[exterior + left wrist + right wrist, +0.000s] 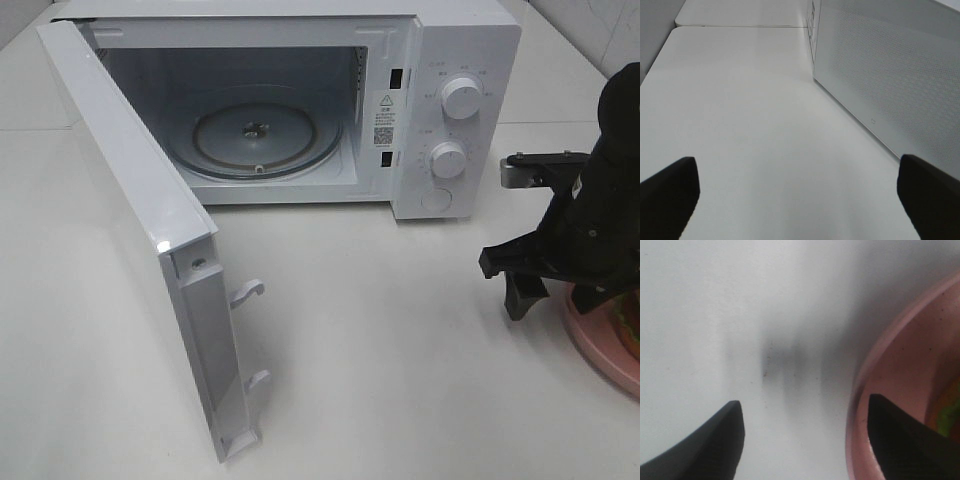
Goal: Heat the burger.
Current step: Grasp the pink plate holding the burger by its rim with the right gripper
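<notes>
Both hands are spread and empty: left hand (797, 167) beside the microwave (470, 40), right hand (804, 402) astride the rim of the pink plate (890, 355). The burger (951, 412) lies on that plate, right of the microwave.

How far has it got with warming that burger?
Done: the microwave door stands wide open, and the glass turntable has nothing on it. In hand: the right gripper is open astride the rim of the pink plate carrying the burger, not yet gripping it. Left: lift the plate onto the turntable, shut the door and turn the dials.
</notes>
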